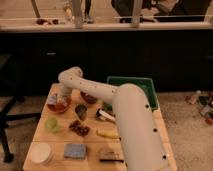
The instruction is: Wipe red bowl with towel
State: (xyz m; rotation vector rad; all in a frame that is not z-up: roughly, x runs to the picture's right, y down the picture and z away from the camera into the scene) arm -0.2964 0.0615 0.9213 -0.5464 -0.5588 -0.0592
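So the white arm [107, 95] bends down at its elbow, gripper [61, 99] sitting right in the round red bowl [58, 106] on the wooden table [92, 150]'s left

The hand [61, 100] sits over the red bowl [58, 106] — towel too blurred to make out.
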